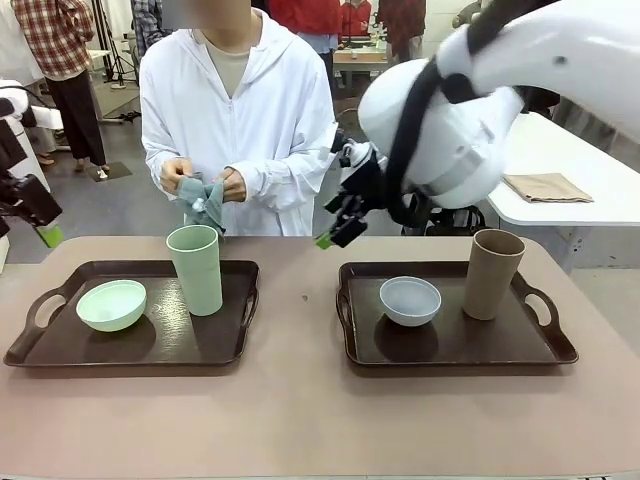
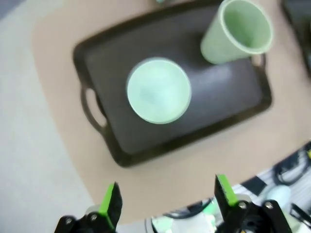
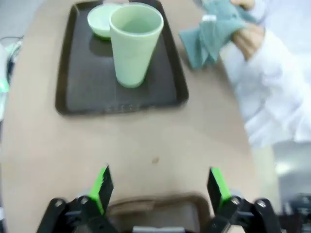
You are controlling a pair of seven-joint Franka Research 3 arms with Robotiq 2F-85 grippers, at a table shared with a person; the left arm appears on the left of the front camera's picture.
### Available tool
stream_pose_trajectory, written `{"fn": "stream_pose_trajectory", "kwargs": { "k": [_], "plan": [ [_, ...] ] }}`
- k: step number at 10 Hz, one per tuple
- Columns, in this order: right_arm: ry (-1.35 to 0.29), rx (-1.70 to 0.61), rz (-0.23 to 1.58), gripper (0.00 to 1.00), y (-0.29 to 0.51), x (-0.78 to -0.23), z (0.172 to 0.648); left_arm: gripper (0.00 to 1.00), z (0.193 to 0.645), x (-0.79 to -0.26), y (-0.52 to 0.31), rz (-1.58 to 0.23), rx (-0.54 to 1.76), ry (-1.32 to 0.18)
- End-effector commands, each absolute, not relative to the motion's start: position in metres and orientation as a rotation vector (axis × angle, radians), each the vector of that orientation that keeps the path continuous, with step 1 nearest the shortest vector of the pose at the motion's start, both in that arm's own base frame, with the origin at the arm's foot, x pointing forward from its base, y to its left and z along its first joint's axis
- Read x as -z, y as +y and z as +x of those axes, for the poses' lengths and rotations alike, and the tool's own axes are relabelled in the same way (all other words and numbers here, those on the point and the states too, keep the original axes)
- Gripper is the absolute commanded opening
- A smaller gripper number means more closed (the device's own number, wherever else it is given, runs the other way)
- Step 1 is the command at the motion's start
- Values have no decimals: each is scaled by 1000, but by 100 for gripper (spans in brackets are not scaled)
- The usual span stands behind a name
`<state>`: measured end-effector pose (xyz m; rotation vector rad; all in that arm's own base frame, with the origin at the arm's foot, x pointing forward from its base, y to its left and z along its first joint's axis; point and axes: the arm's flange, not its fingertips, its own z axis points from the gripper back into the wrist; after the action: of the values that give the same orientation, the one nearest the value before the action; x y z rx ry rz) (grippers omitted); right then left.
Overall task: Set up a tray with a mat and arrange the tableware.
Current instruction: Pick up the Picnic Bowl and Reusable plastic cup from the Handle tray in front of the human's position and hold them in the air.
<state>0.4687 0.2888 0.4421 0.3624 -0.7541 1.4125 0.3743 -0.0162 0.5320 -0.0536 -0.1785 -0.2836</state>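
Two dark brown trays lie on the table. The left tray (image 1: 215,345) (image 2: 102,63) (image 3: 80,82) carries a pale green bowl (image 1: 111,305) (image 2: 158,91) (image 3: 99,22) and a tall pale green cup (image 1: 196,268) (image 2: 238,31) (image 3: 135,43). On the right tray (image 1: 460,345) stand a white bowl (image 1: 410,300) and a tan-brown cup (image 1: 492,273). The person's hands hold a folded teal mat (image 1: 203,200) (image 3: 209,34) beyond the far edge. My left gripper (image 1: 42,225) (image 2: 167,196) hovers open off the table's left end. Above the right tray's far-left corner, my right gripper (image 1: 332,232) (image 3: 159,187) is open and empty.
The tan tabletop (image 1: 300,410) has free room between and in front of the trays. A white side table (image 1: 590,160) at the right carries a folded tan cloth (image 1: 545,187). My right arm's bulky white joint (image 1: 450,120) hangs over the right tray's far side.
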Motion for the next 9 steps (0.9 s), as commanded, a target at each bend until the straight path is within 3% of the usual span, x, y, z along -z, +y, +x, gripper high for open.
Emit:
{"fn": "stream_pose_trajectory", "kwargs": {
  "k": [1,3,7,9],
  "plan": [
    [-791,-1470,574,100,306,-408,503,100,396,-519,-5,-34,248,-214],
    [-712,-1494,728,100,327,-388,529,100,424,-502,2,-16,228,-208],
    [-593,-1420,766,100,353,-365,548,100,439,-483,7,-67,228,-187],
    [-663,-1480,785,100,340,-356,537,100,432,-479,4,-47,230,-199]
  ]
}}
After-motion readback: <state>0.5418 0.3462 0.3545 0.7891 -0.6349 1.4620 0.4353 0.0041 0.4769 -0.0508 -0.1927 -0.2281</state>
